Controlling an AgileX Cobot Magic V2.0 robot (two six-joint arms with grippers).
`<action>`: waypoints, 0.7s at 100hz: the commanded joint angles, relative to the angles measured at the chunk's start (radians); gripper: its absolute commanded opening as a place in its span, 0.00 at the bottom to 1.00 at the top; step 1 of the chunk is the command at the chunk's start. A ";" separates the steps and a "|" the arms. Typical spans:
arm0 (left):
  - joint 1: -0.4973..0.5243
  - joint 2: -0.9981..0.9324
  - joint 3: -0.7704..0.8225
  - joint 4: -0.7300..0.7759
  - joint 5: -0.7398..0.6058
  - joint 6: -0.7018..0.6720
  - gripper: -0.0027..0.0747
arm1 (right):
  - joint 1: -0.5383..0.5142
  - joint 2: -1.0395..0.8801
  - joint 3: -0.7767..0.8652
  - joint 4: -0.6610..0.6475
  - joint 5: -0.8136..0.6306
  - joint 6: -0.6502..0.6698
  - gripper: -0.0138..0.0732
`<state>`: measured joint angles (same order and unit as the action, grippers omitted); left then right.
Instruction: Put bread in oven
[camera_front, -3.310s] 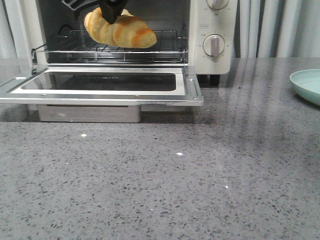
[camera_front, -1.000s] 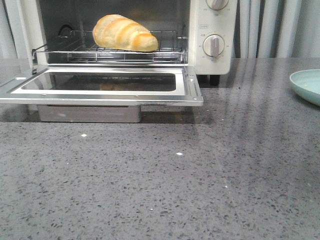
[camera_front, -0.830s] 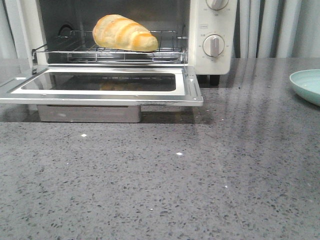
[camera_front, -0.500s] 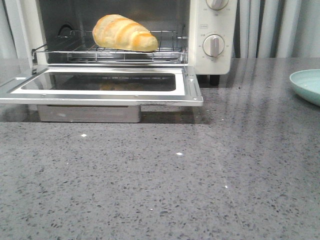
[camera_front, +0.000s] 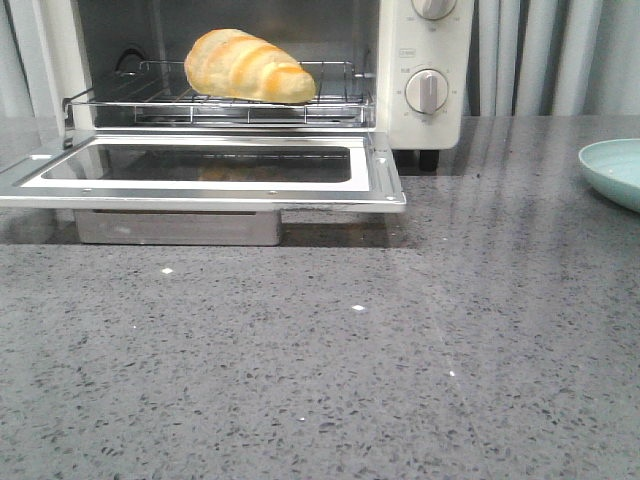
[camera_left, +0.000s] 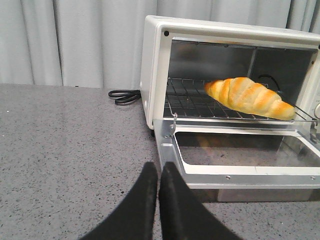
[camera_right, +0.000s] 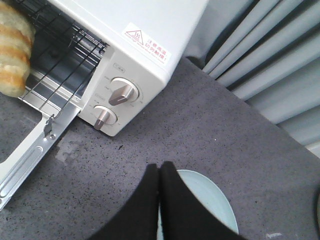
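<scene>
Bread: resting on wire rack inside oven, at 11 o'clock in the front view. Carried by a black gripper above the rack 3.3 s ago; since released, unmoved over the last second, no gripper near. Placement judged done; only the door left hanging open, flat toward the viewer.

Orientation: long axis roughly level, slanted to oven front, running 10 to 4 o'clock. Rounded pale end toward 10; darker orange tapered end toward 4, dipping slightly onto the wires.

Left gripper: fingers pressed together, nothing between them, right at the door's front-left corner.

Right gripper: fingers pressed together, empty, above a pale green plate, beside the oven's knob side.

Plate: at 3 o'clock in the front view, well apart from oven.
</scene>
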<state>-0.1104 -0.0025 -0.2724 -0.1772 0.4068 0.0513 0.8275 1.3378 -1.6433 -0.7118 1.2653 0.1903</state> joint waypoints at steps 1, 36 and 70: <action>0.002 -0.026 -0.024 -0.016 -0.078 -0.007 0.01 | -0.006 -0.030 -0.020 -0.047 0.043 0.006 0.10; 0.002 -0.026 -0.024 -0.016 -0.078 -0.007 0.01 | -0.006 -0.030 -0.020 -0.047 0.028 0.006 0.10; 0.002 -0.026 -0.024 -0.016 -0.078 -0.007 0.01 | -0.024 -0.044 -0.020 0.028 -0.017 0.012 0.10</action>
<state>-0.1104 -0.0025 -0.2724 -0.1795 0.4068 0.0513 0.8275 1.3378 -1.6430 -0.6962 1.2653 0.1925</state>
